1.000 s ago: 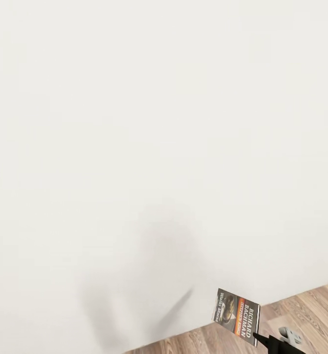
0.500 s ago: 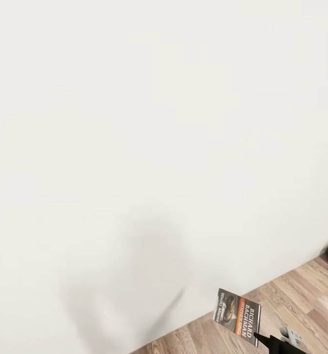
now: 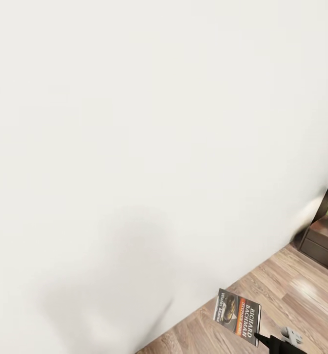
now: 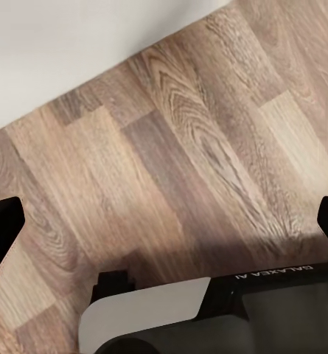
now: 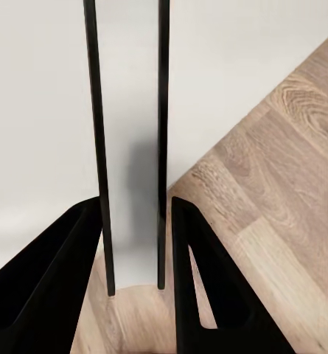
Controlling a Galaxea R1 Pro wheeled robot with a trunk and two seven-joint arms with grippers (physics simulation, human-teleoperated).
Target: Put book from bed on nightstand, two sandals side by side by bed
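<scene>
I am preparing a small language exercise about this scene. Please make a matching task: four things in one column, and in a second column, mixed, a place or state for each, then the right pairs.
Things:
1. book
2. right pincer
3. nightstand
4. left pincer

Places or states:
A. open, over the wood floor
B. at the far right edge of the head view, against the wall
C. held upright above the floor, cover facing the head camera
D. shut on the book's edge

Pairs: 1-C, 2-D, 3-B, 4-A
</scene>
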